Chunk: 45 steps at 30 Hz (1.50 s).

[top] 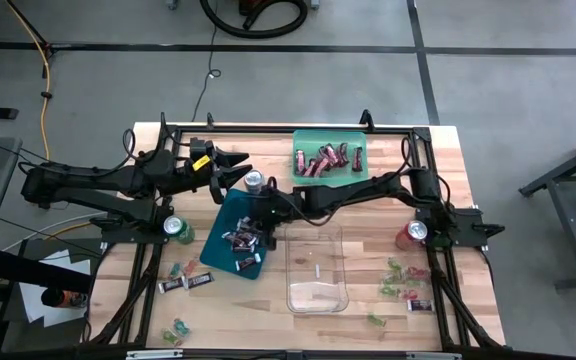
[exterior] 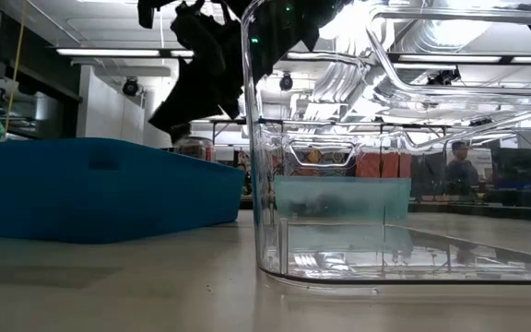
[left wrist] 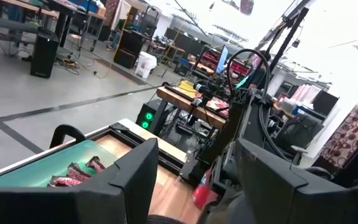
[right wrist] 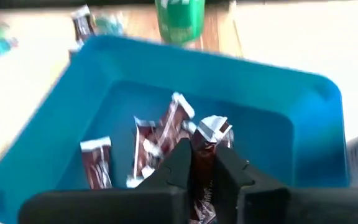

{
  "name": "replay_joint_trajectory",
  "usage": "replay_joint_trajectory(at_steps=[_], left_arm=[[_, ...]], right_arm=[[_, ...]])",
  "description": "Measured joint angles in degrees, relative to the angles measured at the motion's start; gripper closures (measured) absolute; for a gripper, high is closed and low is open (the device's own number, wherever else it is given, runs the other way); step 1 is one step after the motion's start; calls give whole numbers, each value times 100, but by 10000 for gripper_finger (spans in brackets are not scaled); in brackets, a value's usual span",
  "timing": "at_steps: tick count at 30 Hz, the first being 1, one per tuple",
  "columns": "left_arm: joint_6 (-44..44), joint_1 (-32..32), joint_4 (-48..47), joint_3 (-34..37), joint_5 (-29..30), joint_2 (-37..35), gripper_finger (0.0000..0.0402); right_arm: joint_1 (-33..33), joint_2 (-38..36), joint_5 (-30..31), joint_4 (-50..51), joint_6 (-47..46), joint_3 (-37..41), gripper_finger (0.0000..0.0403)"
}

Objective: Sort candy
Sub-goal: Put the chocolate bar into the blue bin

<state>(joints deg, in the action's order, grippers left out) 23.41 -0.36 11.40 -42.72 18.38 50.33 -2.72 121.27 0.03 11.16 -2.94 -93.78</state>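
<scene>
Nearest the bench's (top: pixel 468 175) front edge, loose candy (top: pixel 186 283) lies scattered at about seven and four o'clock, either side of the clear bin (top: pixel 316 268). Further in, the right gripper (right wrist: pixel 202 167) hangs over the blue tray (top: pixel 230 208), pinching a dark brown mini bar (right wrist: pixel 205 146) between its fingers, above more brown bars (right wrist: pixel 148 152) lying in the tray. At ten o'clock the left gripper (top: pixel 238 166) waits, fingers spread. Farthest, at twelve o'clock, the green tray (top: pixel 330 138) holds dark red bars (top: pixel 326 160).
</scene>
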Motion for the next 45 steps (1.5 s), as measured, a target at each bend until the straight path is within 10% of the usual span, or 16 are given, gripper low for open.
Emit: replay_joint_trajectory(at_steps=[18,37,45], left_arm=[[-6,0,0,0,-1,-1,202],[-4,0,-123,0,-1,-1,202],[-4,2,-127,0,-1,0,202]], right_arm=[[15,0,360,-66,-458,0,200],[256,-1348,437,2607,55,77,239],[-248,-2748,460,2182,-990,2177,262]])
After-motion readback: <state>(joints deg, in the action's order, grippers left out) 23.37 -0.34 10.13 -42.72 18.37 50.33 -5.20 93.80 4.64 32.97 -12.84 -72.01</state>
